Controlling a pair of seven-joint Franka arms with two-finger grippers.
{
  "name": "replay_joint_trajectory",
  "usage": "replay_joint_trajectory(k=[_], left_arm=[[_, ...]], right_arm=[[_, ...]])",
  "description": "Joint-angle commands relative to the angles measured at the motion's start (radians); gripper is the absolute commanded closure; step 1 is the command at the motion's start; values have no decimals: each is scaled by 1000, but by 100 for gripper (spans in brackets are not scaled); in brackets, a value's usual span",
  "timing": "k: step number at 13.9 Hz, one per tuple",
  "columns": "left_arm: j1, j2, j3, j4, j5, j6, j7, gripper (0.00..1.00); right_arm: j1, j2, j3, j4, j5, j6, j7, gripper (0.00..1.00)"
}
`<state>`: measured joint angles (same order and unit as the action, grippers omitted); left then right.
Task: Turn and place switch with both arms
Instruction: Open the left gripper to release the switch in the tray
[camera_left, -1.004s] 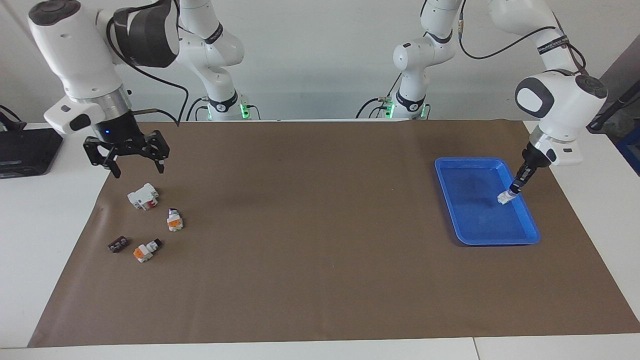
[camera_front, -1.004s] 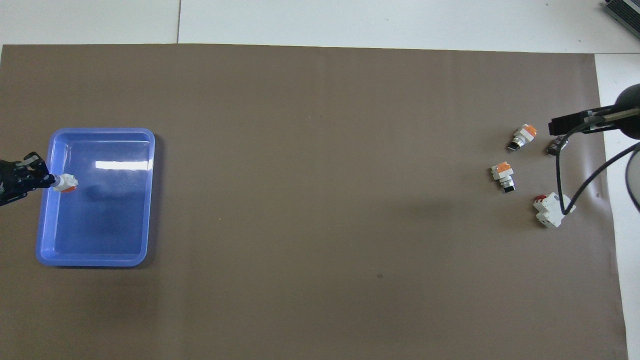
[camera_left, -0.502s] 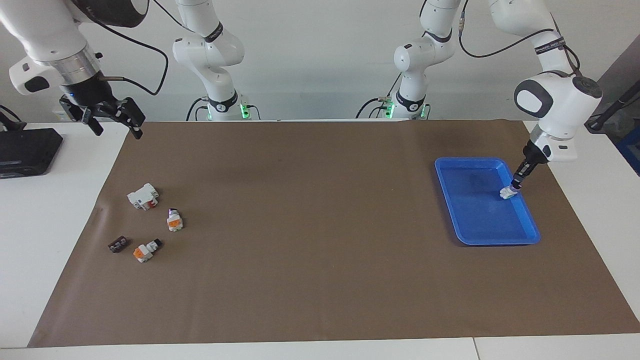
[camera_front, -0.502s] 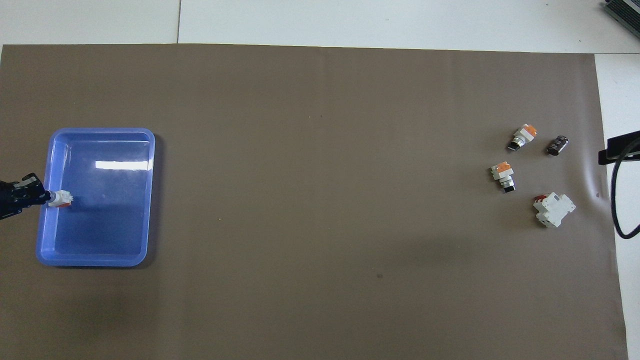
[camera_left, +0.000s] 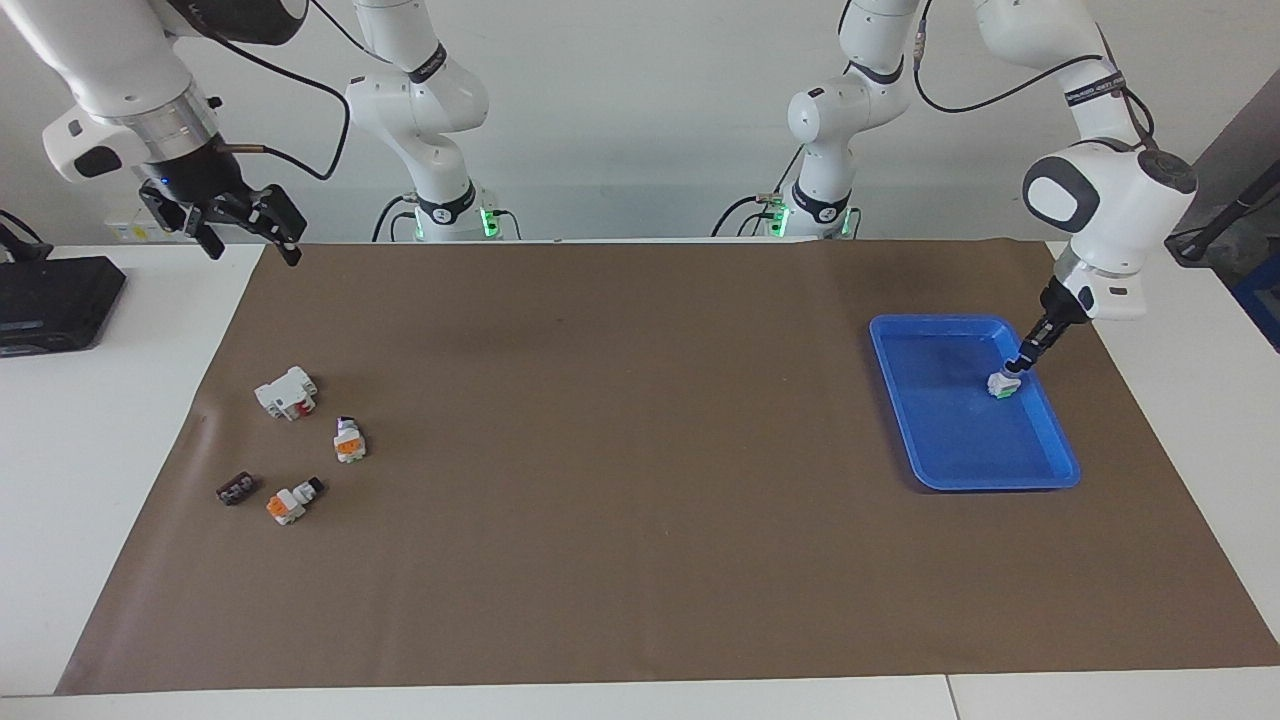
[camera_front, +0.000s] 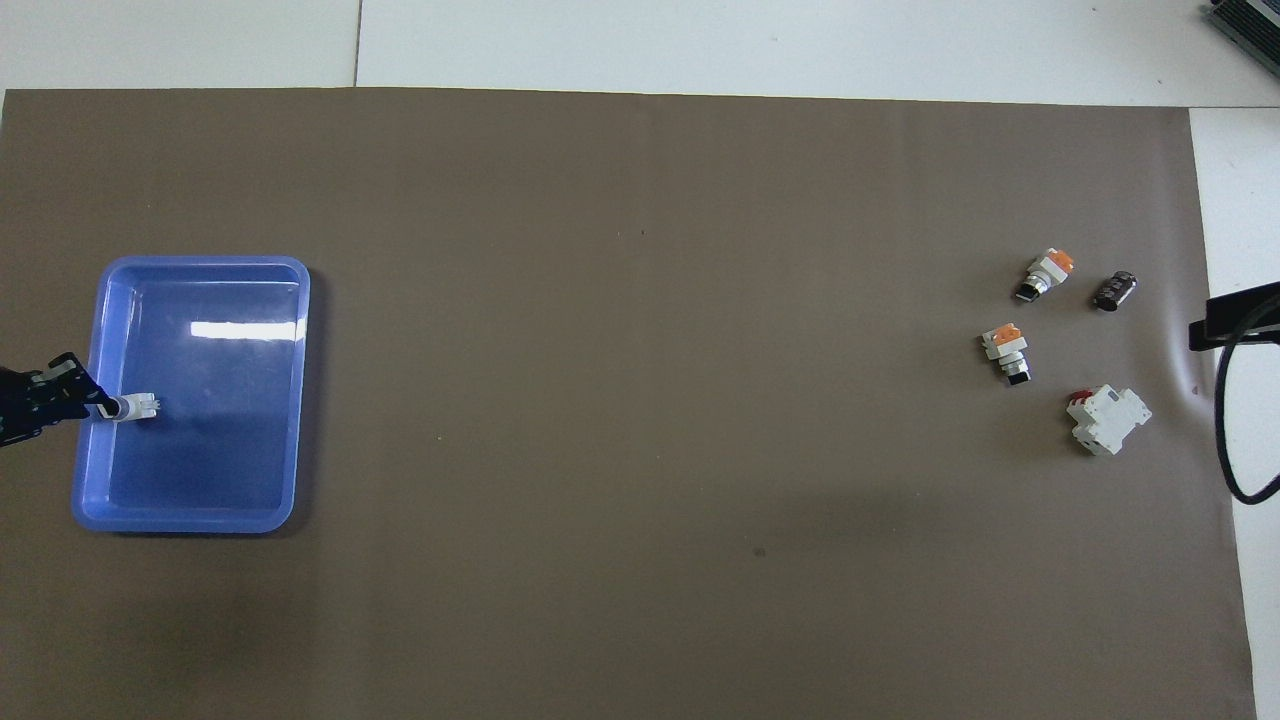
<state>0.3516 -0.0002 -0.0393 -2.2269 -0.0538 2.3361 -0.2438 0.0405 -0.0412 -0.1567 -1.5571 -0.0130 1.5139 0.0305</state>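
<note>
Left end effector (camera_left: 1013, 368) releasing switch (camera_left: 1002, 385) in blue tray (camera_left: 1000, 478); right end effector (camera_left: 247, 235) spread wide, raised above tabletop (camera_left: 640, 600) edge.

Left end effector (camera_left: 1014, 365) angled steeply downward, fingers opening slightly; right end effector (camera_left: 250, 235) raised, fingers spread wide

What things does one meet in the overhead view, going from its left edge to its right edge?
Left tool releasing a switch → blue tray → switch → switch → large white block → small dark piece.
</note>
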Motion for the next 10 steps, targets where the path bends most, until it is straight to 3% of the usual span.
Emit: replay_joint_trajectory(k=[1, 5, 8, 10], left_arm=[[-2, -14, -7, 24, 20, -55, 15, 42], [-78, 55, -10, 252, 20, -266, 5, 41], [-193, 112, -7, 433, 25, -423, -3, 41], [-281, 138, -7, 530, 95, -504, -3, 41]], right_arm=[[-34, -12, 26, 6, 4, -20, -23, 0], [-24, -31, 29, -31, 4, -14, -24, 0], [-22, -28, 29, -25, -1, -21, -24, 0], [-21, -19, 42, -15, -13, -21, -29, 0]])
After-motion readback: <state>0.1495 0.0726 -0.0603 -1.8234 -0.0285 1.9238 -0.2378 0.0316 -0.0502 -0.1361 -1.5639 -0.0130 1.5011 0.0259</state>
